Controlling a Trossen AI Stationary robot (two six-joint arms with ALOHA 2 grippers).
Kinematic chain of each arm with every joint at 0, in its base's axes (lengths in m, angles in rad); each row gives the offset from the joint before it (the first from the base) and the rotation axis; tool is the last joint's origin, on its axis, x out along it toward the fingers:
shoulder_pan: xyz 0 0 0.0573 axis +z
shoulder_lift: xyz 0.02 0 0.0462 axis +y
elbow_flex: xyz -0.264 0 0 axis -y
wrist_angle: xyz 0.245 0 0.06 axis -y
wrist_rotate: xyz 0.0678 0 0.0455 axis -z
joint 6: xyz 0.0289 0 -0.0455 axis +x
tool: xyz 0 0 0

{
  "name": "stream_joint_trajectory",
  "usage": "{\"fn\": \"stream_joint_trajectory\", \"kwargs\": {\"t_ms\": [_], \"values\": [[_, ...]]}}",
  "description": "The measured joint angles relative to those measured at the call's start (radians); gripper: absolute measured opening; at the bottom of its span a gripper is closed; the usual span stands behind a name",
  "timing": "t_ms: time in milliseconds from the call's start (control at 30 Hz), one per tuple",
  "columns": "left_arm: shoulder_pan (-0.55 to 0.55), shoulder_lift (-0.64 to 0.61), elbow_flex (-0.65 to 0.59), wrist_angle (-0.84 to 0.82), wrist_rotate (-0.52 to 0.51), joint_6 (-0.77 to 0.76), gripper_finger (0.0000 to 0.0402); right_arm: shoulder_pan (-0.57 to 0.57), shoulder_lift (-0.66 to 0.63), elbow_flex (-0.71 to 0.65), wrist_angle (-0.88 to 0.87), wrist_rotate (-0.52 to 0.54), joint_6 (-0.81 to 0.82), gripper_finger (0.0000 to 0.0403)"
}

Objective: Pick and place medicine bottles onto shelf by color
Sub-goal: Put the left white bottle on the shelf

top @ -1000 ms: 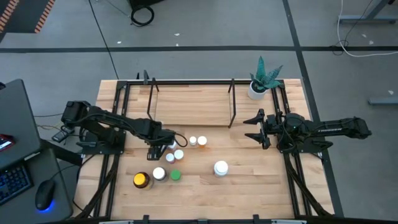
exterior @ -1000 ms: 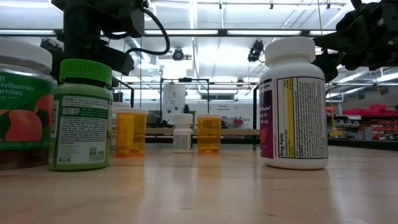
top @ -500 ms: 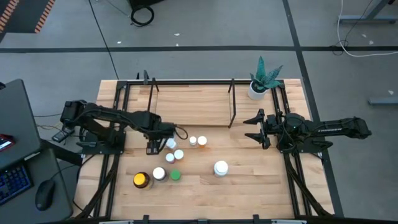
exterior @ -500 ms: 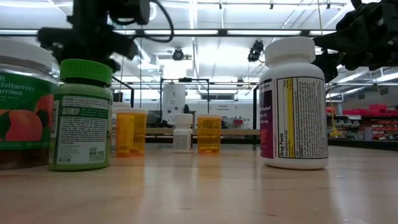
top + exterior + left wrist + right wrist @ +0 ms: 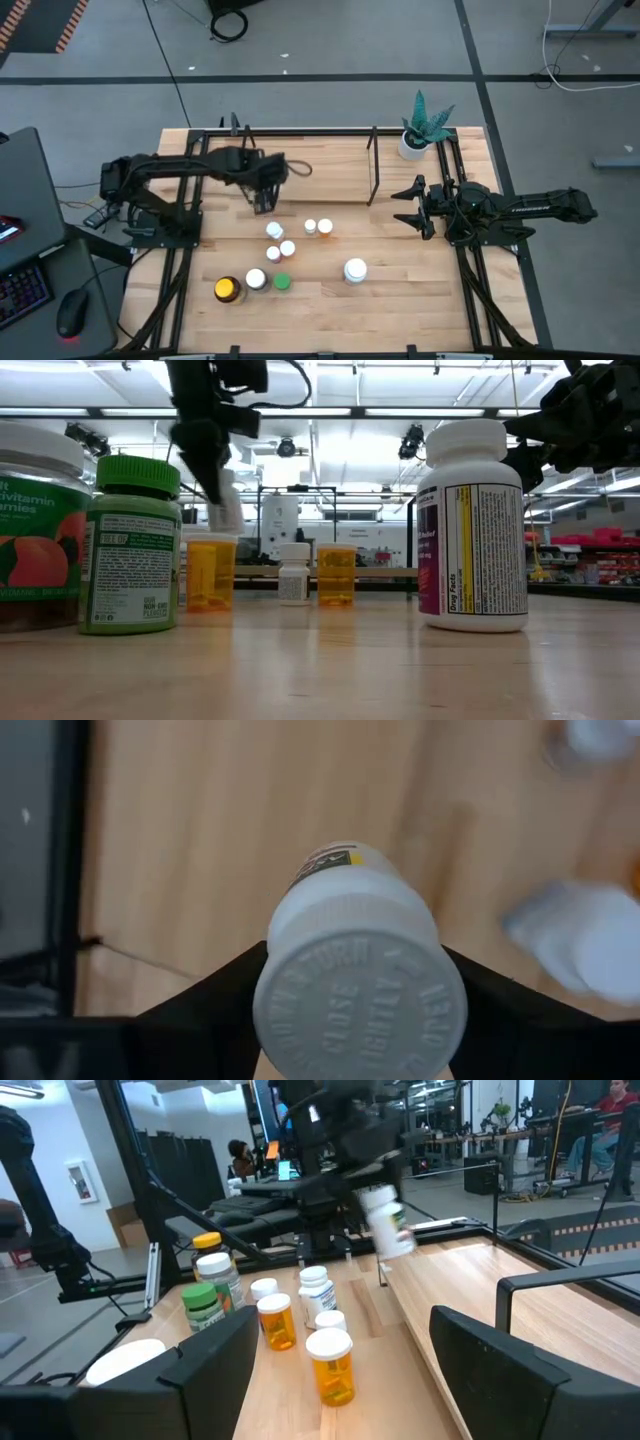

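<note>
My left gripper (image 5: 262,196) hangs above the table just in front of the shelf (image 5: 310,168), a black rod frame on a light wood base, and is shut on a small white bottle (image 5: 226,512). The other bottles stand on their bases: white-capped ones (image 5: 274,231), orange ones (image 5: 325,228), a green one (image 5: 282,283), an amber jar (image 5: 228,290) and a large white bottle (image 5: 355,269). My right gripper (image 5: 408,205) waits open at the table's right side, beside the shelf's right post. My left gripper pinches the white bottle between its two fingers (image 5: 215,985) at the top, on either side of the white cap (image 5: 360,1005). The fingers come from above, pointing down. The bottle is lifted clear and hangs tilted below them (image 5: 385,1220).
A white pot with a green plant (image 5: 415,140) stands at the table's far right corner. Black rails (image 5: 180,250) run along both sides of the table. Bare wood lies between the bottle cluster and the right arm, and on the shelf base.
My left gripper has risen from among the standing bottles and moved toward the far edge, up to the shelf's front. It has carried the white bottle with it; the bottle is lifted clear of the table and now hangs tilted. The right arm has kept still.
</note>
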Motion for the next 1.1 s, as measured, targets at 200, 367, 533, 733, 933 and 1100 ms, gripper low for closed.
{"fn": "stream_joint_trajectory", "kwargs": {"t_ms": [200,367,533,733,933,1100], "values": [[0.130,0.049,0.000,0.131,0.000,0.068,0.0244,0.000,0.000,0.000,0.000,0.000,0.000,0.0303],[0.201,0.130,0.066,0.160,0.001,0.173,0.0239,0.000,0.000,0.000,0.000,0.000,0.000,0.0303],[0.257,0.218,0.172,0.104,0.039,0.351,0.0244,0.000,0.000,0.000,0.005,0.000,0.000,0.0303],[0.365,0.269,0.192,0.025,0.085,0.465,0.0242,0.000,0.000,0.000,0.007,0.000,0.000,0.0303],[0.418,0.274,0.192,0.001,0.088,0.447,0.0251,0.000,0.000,0.000,0.007,0.000,0.000,0.0303],[0.421,0.274,0.192,-0.022,0.088,0.424,0.0294,0.000,0.000,0.000,0.007,0.000,0.000,0.0303]]}}
